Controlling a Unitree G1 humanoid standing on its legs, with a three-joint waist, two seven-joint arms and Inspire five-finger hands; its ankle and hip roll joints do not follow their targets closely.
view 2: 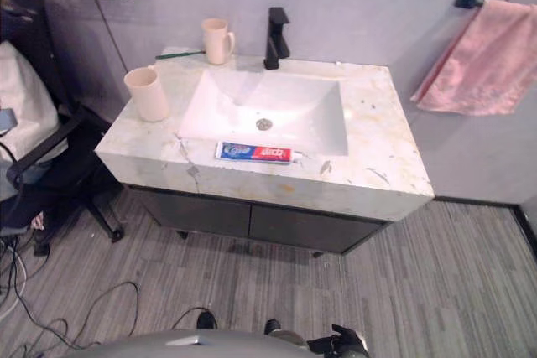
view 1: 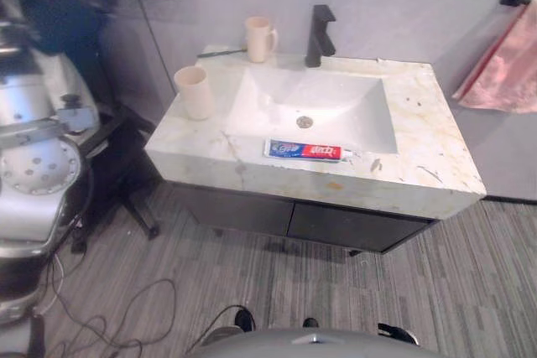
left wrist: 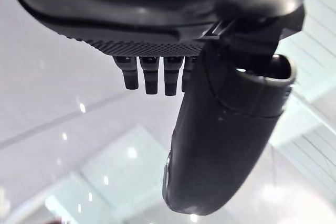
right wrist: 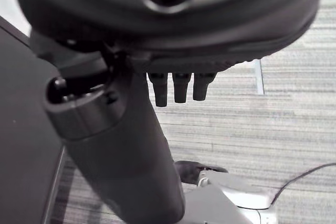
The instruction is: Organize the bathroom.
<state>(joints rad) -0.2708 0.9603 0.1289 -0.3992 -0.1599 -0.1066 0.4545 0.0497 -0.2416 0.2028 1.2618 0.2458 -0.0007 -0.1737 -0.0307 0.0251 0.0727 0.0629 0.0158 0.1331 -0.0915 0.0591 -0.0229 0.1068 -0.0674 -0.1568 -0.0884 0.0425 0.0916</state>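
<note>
Left hand (left wrist: 220, 145): fingers (left wrist: 152, 80) straight, thumb extended toward 6 o'clock, empty. Right hand (right wrist: 121, 156): same, fingers (right wrist: 181, 87) straight, empty.

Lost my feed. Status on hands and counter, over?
Left hand and right hand open, empty. Toothpaste flat on counter before basin. Two cups upright. Nothing blocking.

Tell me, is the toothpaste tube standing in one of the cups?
No, the toothpaste tube lies flat on the counter's front edge, apart from both cups.

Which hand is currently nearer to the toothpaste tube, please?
Cannot tell. The toothpaste tube lies on the counter by its front edge; left hand faces a pale surface, right hand hangs over the floor.
</note>
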